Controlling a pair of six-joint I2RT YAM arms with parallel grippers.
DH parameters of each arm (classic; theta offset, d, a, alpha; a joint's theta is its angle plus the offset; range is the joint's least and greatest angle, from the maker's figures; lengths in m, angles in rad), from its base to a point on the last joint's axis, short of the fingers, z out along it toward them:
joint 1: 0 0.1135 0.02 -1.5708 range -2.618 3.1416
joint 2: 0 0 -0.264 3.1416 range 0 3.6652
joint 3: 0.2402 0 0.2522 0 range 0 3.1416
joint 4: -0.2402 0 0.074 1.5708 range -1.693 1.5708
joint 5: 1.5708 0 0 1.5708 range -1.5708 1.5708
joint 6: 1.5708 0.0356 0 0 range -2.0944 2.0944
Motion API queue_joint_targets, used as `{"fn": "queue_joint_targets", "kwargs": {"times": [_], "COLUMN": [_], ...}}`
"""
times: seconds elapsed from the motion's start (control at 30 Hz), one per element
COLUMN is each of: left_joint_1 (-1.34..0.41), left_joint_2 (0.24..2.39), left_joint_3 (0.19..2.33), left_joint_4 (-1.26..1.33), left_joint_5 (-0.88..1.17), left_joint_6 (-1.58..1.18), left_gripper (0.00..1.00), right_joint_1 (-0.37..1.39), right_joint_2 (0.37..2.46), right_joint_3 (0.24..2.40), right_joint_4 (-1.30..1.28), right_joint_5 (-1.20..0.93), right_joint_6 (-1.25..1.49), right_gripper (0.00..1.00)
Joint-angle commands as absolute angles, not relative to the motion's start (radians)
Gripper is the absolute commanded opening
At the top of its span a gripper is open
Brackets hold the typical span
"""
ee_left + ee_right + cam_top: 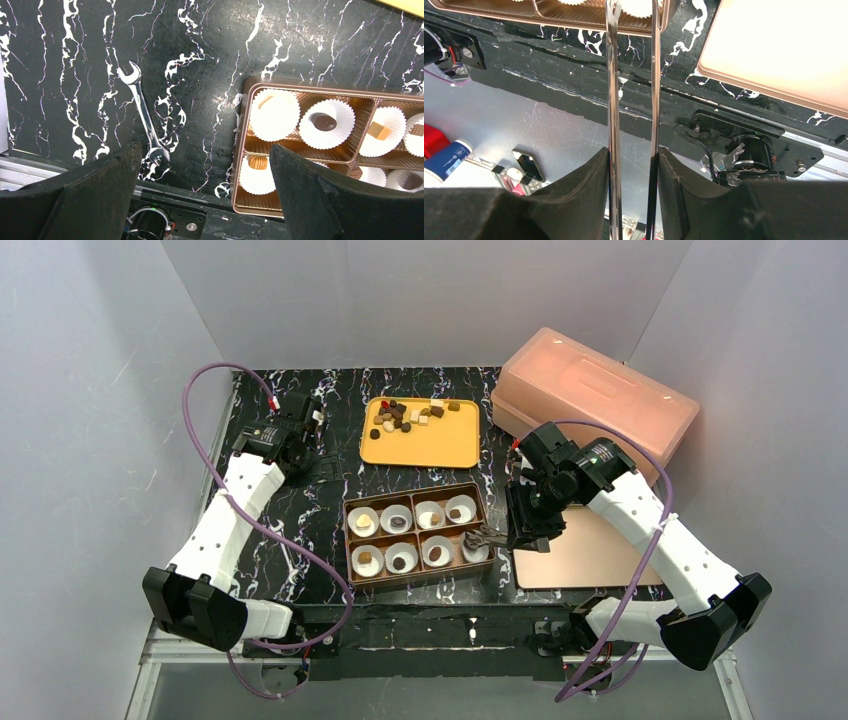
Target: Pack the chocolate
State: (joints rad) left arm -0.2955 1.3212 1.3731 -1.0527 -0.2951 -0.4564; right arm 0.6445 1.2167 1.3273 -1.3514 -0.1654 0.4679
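Observation:
Loose chocolate pieces (405, 415), dark, tan and cream, lie at the far end of a yellow tray (420, 445). A brown box (346, 530) holds several white paper cups, each with one piece, such as a dark round one (324, 121) and a caramel cube (380, 131). My right gripper (525, 525) is partly open around metal tongs (485, 538), whose tips sit at the box's near-right cup. The tongs' two arms (611, 100) run between my right fingers (633, 152); their tips are out of that view. My left gripper (290, 430) is open and empty (205, 150) above the table left of the box (245, 125).
A steel wrench (142, 112) lies on the black marbled table left of the box. A rose-gold lid (590, 550) lies flat right of the box and shows in the right wrist view (774, 45). A pink translucent container (600, 390) stands at the far right.

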Motion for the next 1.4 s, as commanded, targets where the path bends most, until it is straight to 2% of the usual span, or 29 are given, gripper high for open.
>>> {"fn": "queue_joint_targets", "kwargs": {"times": [0.0,0.67,1.37], "left_joint_1": [-0.287,-0.287,-0.287], "left_joint_2": [1.316,1.315,1.309], "left_joint_3": [1.409,1.424,1.48], "left_joint_4": [-1.082,-1.09,-1.124], "left_joint_5": [-0.311,-0.314,-0.3], "left_joint_6": [-0.45,-0.443,-0.434], "left_gripper": [1.0,1.0,1.0], "right_joint_1": [0.655,0.657,0.656], "right_joint_2": [1.213,1.227,1.386], "right_joint_3": [1.341,1.463,1.673], "right_joint_4": [-1.329,-1.325,-1.163], "right_joint_5": [-0.161,-0.168,-0.157], "right_joint_6": [0.462,0.457,0.46], "right_gripper": [0.46,0.46,0.46]}}
